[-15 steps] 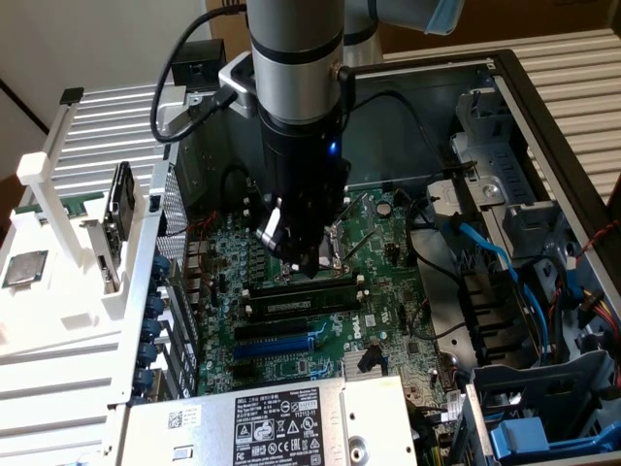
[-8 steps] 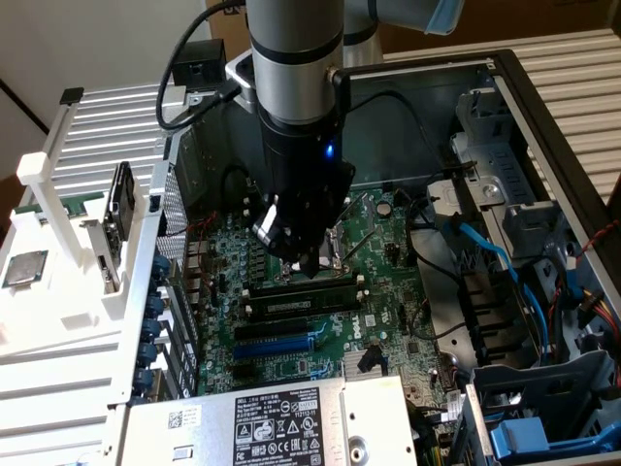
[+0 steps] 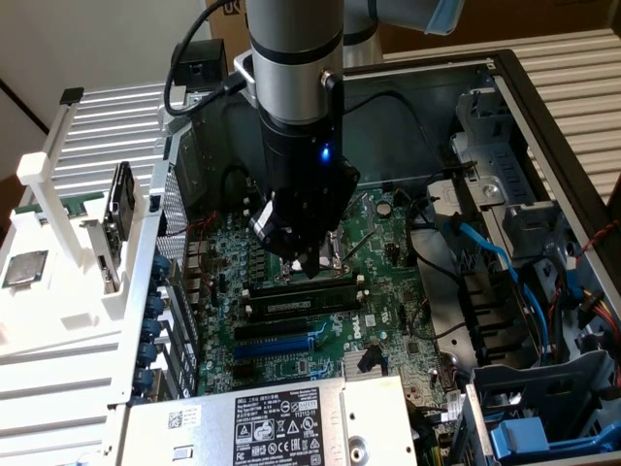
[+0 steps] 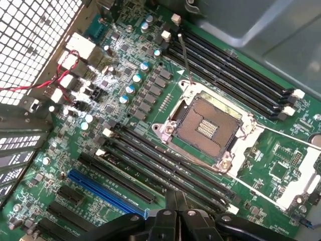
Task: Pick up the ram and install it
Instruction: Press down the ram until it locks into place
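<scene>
Hovering shut and empty-handed, the gripper (image 3: 312, 269) sat just above the ram (image 3: 303, 288), lying lengthwise in its slot.

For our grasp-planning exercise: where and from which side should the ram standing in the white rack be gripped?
Grip the ram by its free upper edge, jaws across its thin faces, coming from above: it stands on edge in the white rack.

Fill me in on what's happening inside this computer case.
A robot arm reaches into the open computer case, its claw shut and hovering low over the motherboard, right above the long memory slots beside the empty processor socket. The claw looks empty. A memory stick stands in the white rack outside the case, on the exterior view's left.
</scene>
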Robot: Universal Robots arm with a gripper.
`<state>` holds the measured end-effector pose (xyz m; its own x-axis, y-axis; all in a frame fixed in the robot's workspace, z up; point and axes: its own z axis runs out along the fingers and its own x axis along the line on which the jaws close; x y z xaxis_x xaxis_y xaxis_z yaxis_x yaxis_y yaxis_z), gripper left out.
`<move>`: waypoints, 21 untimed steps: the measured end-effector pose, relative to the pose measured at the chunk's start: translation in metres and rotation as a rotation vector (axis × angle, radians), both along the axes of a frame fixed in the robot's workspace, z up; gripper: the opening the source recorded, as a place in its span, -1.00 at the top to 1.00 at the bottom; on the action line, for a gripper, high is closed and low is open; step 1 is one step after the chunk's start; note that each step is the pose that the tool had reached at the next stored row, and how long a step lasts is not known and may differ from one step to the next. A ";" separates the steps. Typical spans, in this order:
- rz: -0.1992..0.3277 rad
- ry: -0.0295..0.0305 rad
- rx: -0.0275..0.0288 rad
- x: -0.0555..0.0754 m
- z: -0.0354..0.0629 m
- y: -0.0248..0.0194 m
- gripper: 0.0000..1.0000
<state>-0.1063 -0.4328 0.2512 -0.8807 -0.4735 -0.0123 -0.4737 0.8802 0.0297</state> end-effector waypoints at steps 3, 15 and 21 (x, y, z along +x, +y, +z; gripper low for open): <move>-0.053 0.0000 0.0001 0.000 0.0000 0.0000 0.80; -0.252 0.0000 -0.0001 0.000 0.0000 0.0000 0.80; -0.345 0.0000 -0.0001 0.000 -0.0001 0.0000 0.80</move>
